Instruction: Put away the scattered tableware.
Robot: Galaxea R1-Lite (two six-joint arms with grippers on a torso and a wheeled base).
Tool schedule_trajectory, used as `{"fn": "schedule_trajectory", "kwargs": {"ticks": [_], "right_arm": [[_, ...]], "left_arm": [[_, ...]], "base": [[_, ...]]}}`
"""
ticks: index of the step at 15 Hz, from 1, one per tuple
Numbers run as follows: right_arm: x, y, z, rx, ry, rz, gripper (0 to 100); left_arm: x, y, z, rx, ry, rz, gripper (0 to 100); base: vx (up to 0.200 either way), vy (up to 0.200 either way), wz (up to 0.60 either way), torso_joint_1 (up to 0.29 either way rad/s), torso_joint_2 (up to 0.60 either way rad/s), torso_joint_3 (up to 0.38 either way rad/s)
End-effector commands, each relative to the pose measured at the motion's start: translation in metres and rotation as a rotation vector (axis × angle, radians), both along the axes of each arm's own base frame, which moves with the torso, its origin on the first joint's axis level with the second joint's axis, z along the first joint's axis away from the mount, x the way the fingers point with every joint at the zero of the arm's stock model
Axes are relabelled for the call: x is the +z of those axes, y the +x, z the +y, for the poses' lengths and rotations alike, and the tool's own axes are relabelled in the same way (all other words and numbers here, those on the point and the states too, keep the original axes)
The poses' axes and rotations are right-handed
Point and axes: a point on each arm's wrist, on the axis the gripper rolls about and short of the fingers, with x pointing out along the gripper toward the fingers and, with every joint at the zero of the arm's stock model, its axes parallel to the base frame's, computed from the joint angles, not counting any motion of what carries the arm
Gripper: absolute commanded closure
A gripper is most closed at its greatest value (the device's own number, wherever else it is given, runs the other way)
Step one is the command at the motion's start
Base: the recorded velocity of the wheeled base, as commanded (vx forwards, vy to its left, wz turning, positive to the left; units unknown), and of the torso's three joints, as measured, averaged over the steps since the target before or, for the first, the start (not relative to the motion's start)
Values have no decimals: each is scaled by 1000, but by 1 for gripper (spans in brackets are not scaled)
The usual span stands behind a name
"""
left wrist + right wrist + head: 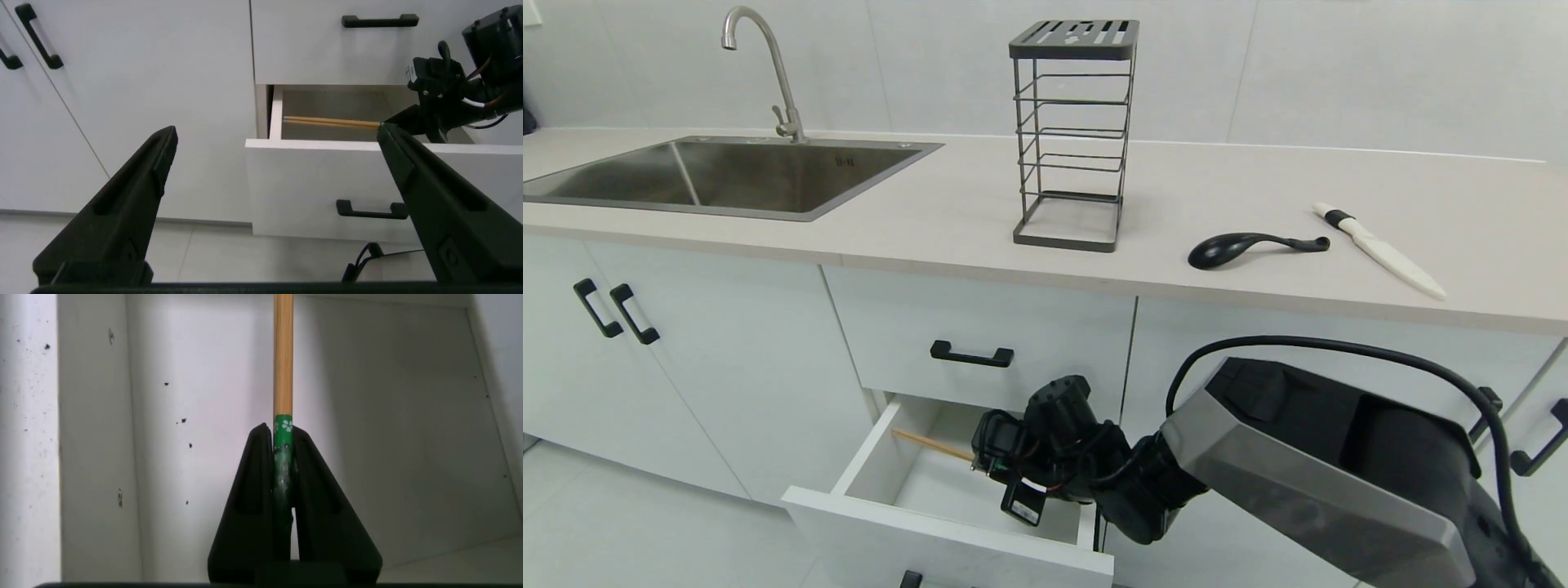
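One drawer (931, 535) open: right hand (282, 433) grips chopsticks (283, 351) inside its walls; left hand (275, 135) spread.

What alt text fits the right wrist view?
The black right gripper is shut on the green-painted end of a thin bamboo chopstick, which points straight away from it. Behind lies the white inside of an open drawer, flecked with small dark specks.

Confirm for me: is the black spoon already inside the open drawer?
No, the black spoon lies on the countertop, between the wire rack and the white knife.
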Motion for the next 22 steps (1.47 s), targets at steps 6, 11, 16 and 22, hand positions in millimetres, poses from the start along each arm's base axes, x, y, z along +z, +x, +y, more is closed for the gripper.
{"fn": "schedule_trajectory", "kwargs": {"ticks": [6, 11, 16, 22], "right_arm": [[-3, -1, 1, 5, -44, 43, 100], [-3, 0, 1, 5, -48, 45, 0], [20, -8, 11, 30, 19, -15, 0], [31, -39, -4, 51, 42, -5, 0]], "left_arm": [[0, 0, 0, 0, 0, 1, 0], [0, 0, 0, 0, 0, 1, 0], [0, 0, 0, 0, 0, 1, 0], [0, 0, 0, 0, 0, 1, 0]], "base": [[0, 0, 0, 0, 0, 0], [0, 0, 0, 0, 0, 0], [0, 0, 0, 0, 0, 0], [0, 0, 0, 0, 0, 0]]}}
